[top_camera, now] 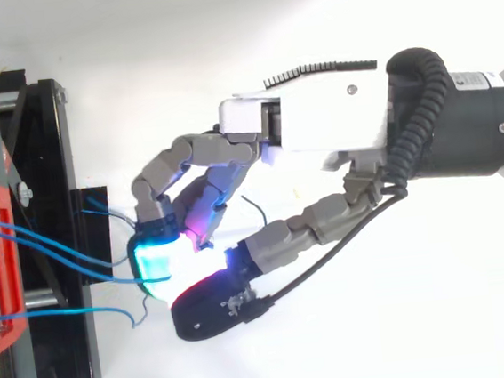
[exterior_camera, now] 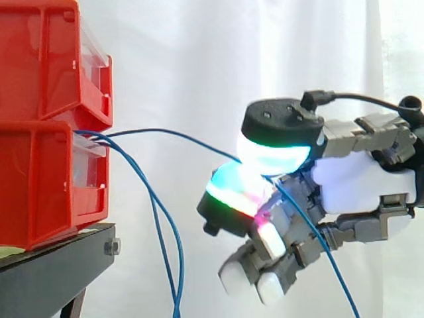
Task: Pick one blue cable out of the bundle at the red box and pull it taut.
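1. The blue cable (exterior_camera: pixel 165 130) leaves the gap between the stacked red bins (exterior_camera: pixel 46 179). It runs rightward in a shallow arch to the hand (exterior_camera: pixel 358 182).
2. Two glowing fingertips (exterior_camera: pixel 275 156), one cyan above and one green-red below, are pressed together and pinch this cable. The other fingers are curled beneath.
3. Past the pinch, the cable slopes down to the lower edge of the side view.
4. The remaining blue cables (exterior_camera: pixel 177 278) hang slack from the same gap, just beside the bins.
5. The bins rest on a black stand (exterior_camera: pixel 53 271), before a white curtain (exterior_camera: pixel 199 66).
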### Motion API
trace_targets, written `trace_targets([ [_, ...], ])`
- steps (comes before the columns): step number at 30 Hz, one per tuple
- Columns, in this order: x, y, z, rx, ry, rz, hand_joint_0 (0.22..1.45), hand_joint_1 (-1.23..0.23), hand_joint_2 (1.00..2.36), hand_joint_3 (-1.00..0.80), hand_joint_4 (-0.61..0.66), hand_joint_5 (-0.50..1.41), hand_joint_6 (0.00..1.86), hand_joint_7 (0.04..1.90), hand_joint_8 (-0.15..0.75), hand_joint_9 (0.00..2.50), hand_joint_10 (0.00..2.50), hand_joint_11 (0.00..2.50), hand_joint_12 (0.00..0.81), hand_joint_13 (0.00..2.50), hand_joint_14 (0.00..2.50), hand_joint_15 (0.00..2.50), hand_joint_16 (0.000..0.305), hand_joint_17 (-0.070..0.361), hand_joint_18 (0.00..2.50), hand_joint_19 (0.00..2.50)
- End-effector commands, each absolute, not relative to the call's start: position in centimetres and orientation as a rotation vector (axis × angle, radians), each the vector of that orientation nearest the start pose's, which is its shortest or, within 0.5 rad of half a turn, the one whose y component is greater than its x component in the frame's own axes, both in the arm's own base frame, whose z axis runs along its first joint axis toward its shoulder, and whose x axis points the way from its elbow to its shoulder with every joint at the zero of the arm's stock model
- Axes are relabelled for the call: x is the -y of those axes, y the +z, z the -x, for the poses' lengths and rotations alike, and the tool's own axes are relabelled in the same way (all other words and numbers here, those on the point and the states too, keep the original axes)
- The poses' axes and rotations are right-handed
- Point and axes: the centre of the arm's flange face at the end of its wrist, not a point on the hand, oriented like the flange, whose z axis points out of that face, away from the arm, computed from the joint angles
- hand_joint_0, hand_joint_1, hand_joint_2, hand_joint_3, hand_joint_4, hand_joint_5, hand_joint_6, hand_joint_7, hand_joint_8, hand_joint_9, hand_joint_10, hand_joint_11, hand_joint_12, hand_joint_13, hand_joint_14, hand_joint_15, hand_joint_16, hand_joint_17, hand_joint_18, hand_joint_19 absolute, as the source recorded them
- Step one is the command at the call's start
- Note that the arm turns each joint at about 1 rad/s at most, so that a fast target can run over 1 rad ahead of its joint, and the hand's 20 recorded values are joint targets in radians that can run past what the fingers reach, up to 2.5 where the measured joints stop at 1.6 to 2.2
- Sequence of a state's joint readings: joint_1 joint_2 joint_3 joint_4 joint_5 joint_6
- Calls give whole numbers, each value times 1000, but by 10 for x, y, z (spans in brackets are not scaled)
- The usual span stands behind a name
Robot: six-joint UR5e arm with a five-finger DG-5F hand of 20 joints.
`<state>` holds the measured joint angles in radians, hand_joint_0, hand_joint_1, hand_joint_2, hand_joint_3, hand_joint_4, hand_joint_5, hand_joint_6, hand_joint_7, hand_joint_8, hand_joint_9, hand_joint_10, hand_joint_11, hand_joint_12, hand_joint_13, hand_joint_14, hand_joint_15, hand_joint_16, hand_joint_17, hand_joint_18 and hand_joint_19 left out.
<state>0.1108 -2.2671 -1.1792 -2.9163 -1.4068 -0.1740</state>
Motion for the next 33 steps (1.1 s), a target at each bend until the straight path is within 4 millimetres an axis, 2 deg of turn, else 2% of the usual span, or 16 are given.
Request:
trace_targets([
  [1, 67, 265, -751, -1291, 1026, -1156, 627, -818, 1011, 11, 109, -118, 885, 1274, 410, 821, 10, 619, 426, 632, 11, 337, 63, 141, 656, 412],
  [33, 66, 264, -750, -1296, 1015, -1154, 632, -817, 1010, 17, 104, -119, 891, 1266, 411, 824, 12, 619, 423, 622, 11, 343, 63, 141, 654, 409],
])
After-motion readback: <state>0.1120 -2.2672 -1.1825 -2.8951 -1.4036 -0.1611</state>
